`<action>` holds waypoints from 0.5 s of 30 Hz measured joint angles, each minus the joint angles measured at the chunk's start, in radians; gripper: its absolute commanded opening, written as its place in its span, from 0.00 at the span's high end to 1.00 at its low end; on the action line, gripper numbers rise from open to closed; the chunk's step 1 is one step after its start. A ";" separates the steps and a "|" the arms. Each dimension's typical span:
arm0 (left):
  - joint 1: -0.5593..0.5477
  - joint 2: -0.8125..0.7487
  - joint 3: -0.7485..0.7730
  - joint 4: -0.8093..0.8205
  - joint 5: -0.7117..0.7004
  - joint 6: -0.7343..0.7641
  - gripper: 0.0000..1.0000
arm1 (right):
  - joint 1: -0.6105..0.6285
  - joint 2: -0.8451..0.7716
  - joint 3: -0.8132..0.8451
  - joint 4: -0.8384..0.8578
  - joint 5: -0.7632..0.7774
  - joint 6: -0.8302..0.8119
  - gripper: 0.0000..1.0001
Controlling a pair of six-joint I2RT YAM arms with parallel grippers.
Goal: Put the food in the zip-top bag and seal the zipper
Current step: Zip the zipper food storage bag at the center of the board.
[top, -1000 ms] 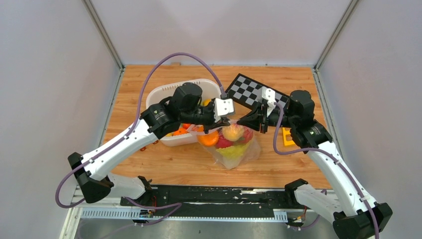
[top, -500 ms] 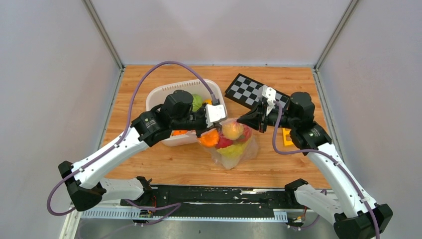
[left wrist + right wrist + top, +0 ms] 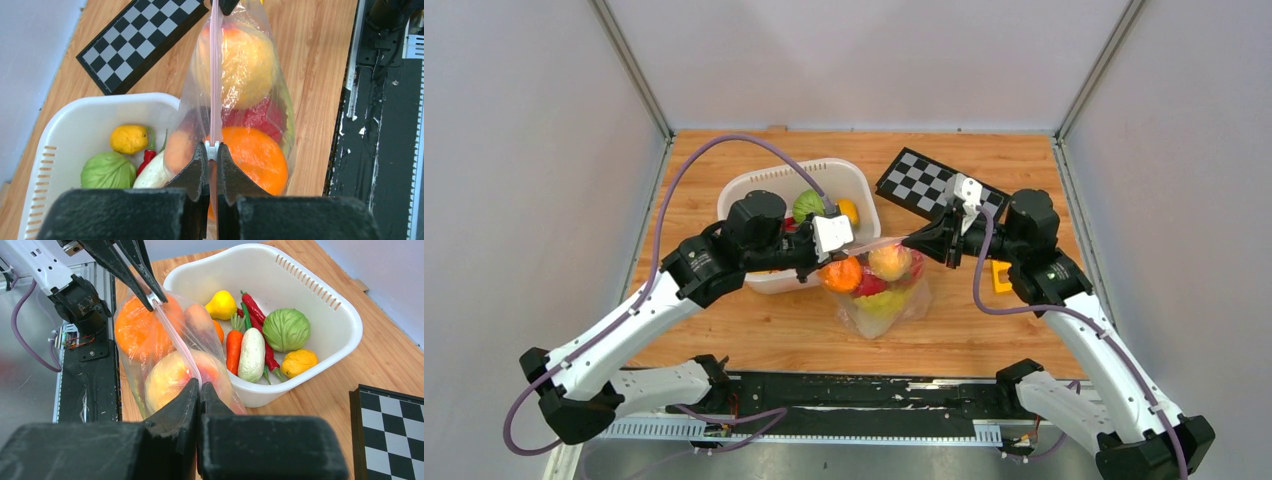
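The clear zip-top bag [image 3: 879,290] hangs between my two grippers, filled with an orange fruit [image 3: 255,155], a yellow-red peach [image 3: 247,62] and red pieces. Its pink zipper [image 3: 215,75] runs taut along the top, also visible in the right wrist view [image 3: 175,337]. My left gripper [image 3: 212,150] is shut on the zipper's white slider at the bag's left end. My right gripper [image 3: 198,386] is shut on the bag's right end at the zipper. More food lies in the white basket [image 3: 754,185]: a green cabbage [image 3: 286,329], chillies, a carrot, a white vegetable and yellow fruits.
A checkerboard [image 3: 929,185] lies at the back right of the wooden table. A yellow toy [image 3: 1002,275] sits under my right arm. The black mounting rail [image 3: 854,390] runs along the near edge.
My left gripper has slid left along the zipper, away from the right gripper. The strip between them is now longer. The right gripper has held its place.
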 measured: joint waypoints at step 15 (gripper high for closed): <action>0.022 -0.070 -0.047 -0.020 -0.004 -0.004 1.00 | 0.000 -0.029 -0.013 0.002 0.035 0.003 1.00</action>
